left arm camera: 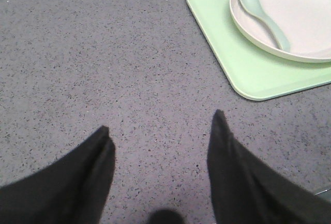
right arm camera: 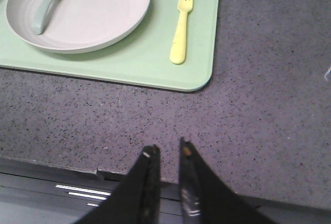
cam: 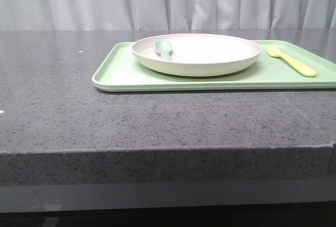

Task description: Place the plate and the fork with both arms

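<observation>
A: What does the front view show?

B: A dark grey speckled stone desk (cam: 79, 106) carries a large rectangular light-green tray (cam: 118, 72). On the tray sits the wide, round, off-white matte plate (cam: 210, 54), and inside it, toward its left side, lies a pale grey-green spoon (cam: 164, 49). The small bright yellow plastic fork (cam: 291, 61) lies flat on the tray just to the right of the plate, apart from it, tines pointing away from the robot. Pale curtains (cam: 168, 1) hang behind. Neither arm appears here.

A: And the left wrist view?

B: The left gripper (left arm camera: 160, 125) hovers over bare desk (left arm camera: 103, 53), its two black fingers (left arm camera: 227, 151) spread wide with nothing between them. A corner of the tray (left arm camera: 232, 58) is near, holding the plate (left arm camera: 310, 12) with the spoon (left arm camera: 264, 17) resting in it. The fork is out of sight.

A: The right wrist view?

B: The right gripper (right arm camera: 168, 149) hangs near the desk's front edge, its fingers (right arm camera: 147, 177) narrow, a thin gap between the tips and nothing held. Beyond them the tray (right arm camera: 134, 63) carries the plate (right arm camera: 98, 12) with the spoon (right arm camera: 49, 1), and the fork (right arm camera: 181, 27) lies beside the plate near the tray's right rim, not touching the plate.
</observation>
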